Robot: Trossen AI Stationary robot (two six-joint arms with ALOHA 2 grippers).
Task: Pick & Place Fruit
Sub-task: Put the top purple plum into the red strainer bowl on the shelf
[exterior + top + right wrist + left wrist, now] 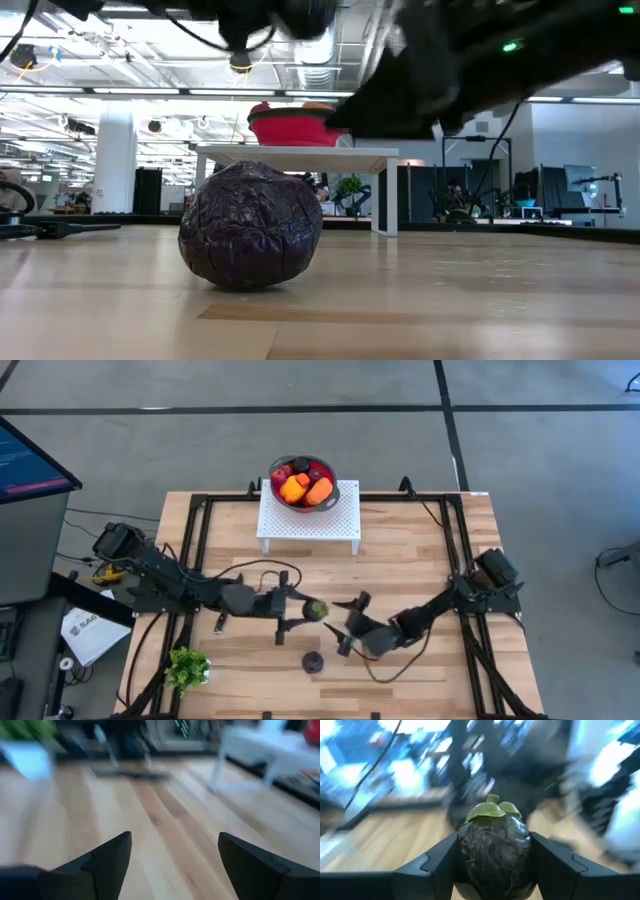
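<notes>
blurred room behind left gripper (492,865), fruit (494,847)

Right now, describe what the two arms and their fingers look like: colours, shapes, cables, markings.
Both arms are dark, nearly black, built of slim jointed segments with bulkier blocks at their bases. Black cables trail along them and loop over the wooden table. The left gripper and right gripper each carry two dark, wedge-shaped fingers. A small green light glows on one arm in the low view. No markings are legible.

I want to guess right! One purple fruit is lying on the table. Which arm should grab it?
Probably the right. Its gripper is open, empty and near the purple fruit. The left gripper already holds a dark green-capped fruit.
</notes>
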